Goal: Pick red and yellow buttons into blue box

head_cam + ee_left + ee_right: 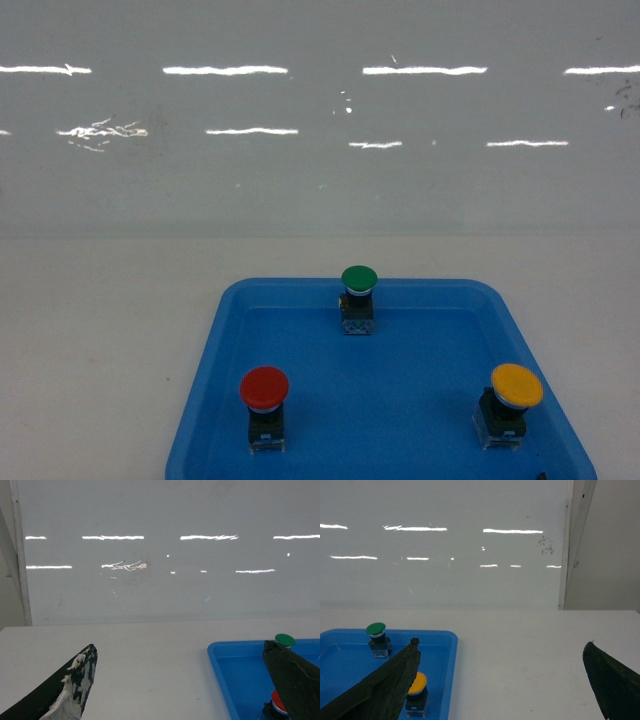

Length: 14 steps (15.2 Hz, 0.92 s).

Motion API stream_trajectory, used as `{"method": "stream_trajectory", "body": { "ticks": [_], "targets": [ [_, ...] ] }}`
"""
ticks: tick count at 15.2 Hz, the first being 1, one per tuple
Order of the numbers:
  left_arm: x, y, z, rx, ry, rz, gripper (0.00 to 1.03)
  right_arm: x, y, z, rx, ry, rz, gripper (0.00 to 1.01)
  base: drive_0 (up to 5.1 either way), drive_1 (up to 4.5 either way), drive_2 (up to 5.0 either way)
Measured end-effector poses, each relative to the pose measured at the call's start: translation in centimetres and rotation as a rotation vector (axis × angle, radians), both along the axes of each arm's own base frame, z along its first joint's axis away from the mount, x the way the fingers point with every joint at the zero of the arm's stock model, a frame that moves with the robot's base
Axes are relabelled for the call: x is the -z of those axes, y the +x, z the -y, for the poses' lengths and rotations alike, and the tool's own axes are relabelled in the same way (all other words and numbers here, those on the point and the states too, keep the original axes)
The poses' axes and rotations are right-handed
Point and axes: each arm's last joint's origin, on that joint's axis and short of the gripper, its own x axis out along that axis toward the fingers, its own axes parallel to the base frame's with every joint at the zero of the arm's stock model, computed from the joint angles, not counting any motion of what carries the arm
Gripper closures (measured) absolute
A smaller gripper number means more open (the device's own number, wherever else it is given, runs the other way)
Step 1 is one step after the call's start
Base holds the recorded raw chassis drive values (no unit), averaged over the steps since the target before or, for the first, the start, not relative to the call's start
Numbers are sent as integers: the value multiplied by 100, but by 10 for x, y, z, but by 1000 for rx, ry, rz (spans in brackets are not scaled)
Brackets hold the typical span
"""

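The red button (264, 388) and yellow button (516, 386) are seen unpicked on the shallow blue tray (215, 400), both hands released.

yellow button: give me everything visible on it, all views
The yellow button has a round, domed yellow-orange cap on a black collar, above a switch body that looks clear at the base. It stands upright, cap up, in the near right corner of the shallow blue tray, resting on the tray floor and touching nothing else. In the right wrist view it is partly hidden behind a dark gripper finger. No gripper holds it.
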Motion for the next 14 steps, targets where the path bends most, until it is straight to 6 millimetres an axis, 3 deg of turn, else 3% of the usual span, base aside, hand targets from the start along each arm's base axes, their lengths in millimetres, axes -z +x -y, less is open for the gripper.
{"method": "stream_trajectory", "body": {
  "ticks": [14],
  "targets": [
    [0,0,0,1,0,-1,5,0,0,0,0,0,0,3,0,0,0]
  ]
}}
